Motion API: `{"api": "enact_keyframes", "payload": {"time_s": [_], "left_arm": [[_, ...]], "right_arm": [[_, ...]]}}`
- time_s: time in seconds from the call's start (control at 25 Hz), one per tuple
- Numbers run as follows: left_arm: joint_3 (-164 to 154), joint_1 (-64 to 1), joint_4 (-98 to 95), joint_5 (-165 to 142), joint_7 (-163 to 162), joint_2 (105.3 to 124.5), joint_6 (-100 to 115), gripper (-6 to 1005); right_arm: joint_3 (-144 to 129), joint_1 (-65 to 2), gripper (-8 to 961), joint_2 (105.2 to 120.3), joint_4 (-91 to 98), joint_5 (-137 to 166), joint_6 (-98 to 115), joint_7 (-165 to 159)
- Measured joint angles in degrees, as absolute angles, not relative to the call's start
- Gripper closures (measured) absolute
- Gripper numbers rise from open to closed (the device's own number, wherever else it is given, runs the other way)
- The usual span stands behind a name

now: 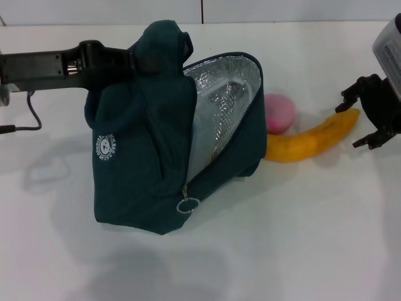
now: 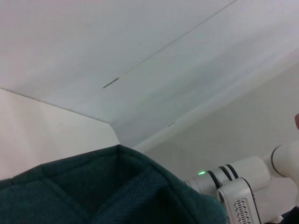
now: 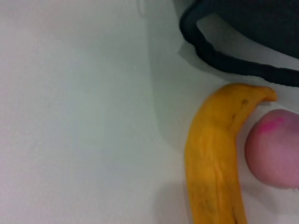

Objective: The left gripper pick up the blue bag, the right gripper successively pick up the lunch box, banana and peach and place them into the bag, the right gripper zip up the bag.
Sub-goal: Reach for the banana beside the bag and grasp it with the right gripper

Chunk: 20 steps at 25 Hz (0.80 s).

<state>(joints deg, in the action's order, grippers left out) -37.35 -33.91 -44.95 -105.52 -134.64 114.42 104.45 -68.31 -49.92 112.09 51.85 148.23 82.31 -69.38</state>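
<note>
Head view: The blue bag (image 1: pixel 144 135), a large dark teal fabric lunch bag with silver foil lining and a small white round logo, stands on the white table (image 1: pixel 301 238) left of centre. Its mouth is open toward the right, exposing the lining, and its zipper ring pull (image 1: pixel 187 205) hangs low on the front edge. The left gripper (image 1: pixel 128 61), a black claw on a black arm reaching in from the left, is clamped on the bag's upper fabric and holds the top up. Inside the opening, a pale rectangular shape against the foil looks like the lunch box (image 1: pixel 216 119), a clear plastic container; its details cannot be made out. The peach (image 1: pixel 280 113), a round pink fruit, sits on the table just right of the bag. The banana (image 1: pixel 311 139), curved and yellow-orange, lies in front of the peach, touching or nearly touching it, one end by the bag and the other pointing to the right. The right gripper (image 1: pixel 356 125), a black two-fingered claw, hovers at the banana's right end with its fingers spread apart, holding nothing.

Left wrist view: Only a teal fold of the bag (image 2: pixel 117 191) shows, with white wall behind it and a white arm segment at one corner. The gripper's own fingers are out of sight here.

Right wrist view: The banana (image 3: pixel 217 158) lies lengthwise on the table, its brownish tip near a dark bag handle loop (image 3: pixel 219 56). The peach (image 3: pixel 274 148) rests beside it, close or touching.
</note>
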Motion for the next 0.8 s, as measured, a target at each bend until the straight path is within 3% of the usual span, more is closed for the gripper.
{"api": "enact_keyframes", "payload": {"time_s": [0.8], "left_arm": [[-37.4,-33.8,-44.9,-105.6,-134.1,114.34,104.3,964]], "right_arm": [[-69.0,-51.8,248,113.93,46.4,149.1,75.6,-68.5]]}}
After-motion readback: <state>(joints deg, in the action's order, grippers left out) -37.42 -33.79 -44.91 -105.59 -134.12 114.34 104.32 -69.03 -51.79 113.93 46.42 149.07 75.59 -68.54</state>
